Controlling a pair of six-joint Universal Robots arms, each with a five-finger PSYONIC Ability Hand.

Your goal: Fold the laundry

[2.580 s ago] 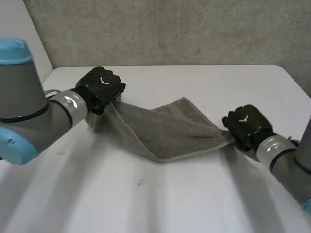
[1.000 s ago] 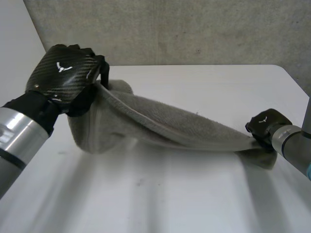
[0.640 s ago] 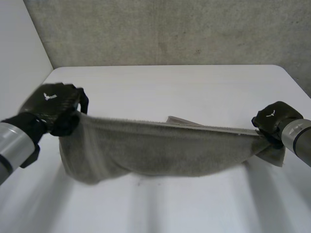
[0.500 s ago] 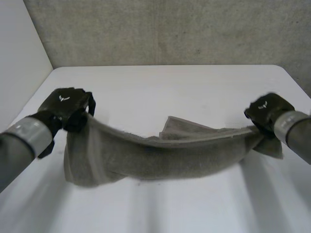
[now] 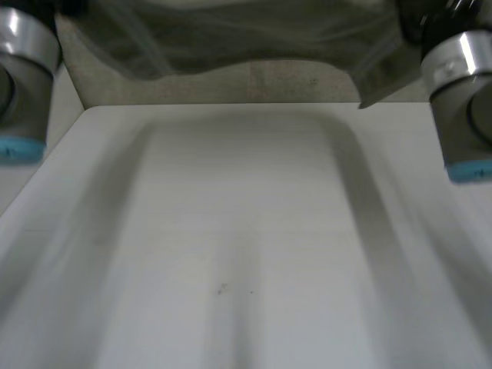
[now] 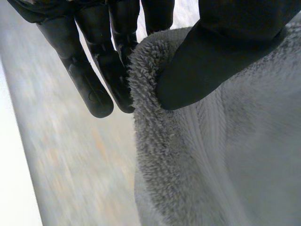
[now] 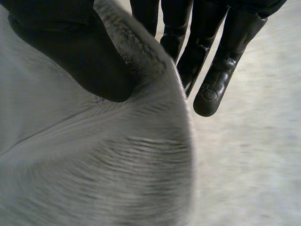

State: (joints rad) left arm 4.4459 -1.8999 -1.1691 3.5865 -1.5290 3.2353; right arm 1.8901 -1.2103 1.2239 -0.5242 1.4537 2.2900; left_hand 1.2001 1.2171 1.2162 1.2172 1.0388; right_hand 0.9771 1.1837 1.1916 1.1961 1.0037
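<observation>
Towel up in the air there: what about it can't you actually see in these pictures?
1. Head view: the towel hangs above the table. The top edge cuts off its upper part, so any fold stays unknown.
2. Left wrist view: the left hand pinches the towel and covers the spot, so whether that is a corner or an edge is unclear.
3. Right wrist view: the right hand pinches it, and again the place is unclear.

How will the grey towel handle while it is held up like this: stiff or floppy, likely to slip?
Probably floppy: the towel drapes loosely between the arms. Slipping seems unlikely: its looped pile looks grippy, and the left hand and right hand each pinch an edge between thumb and fingers.
</observation>
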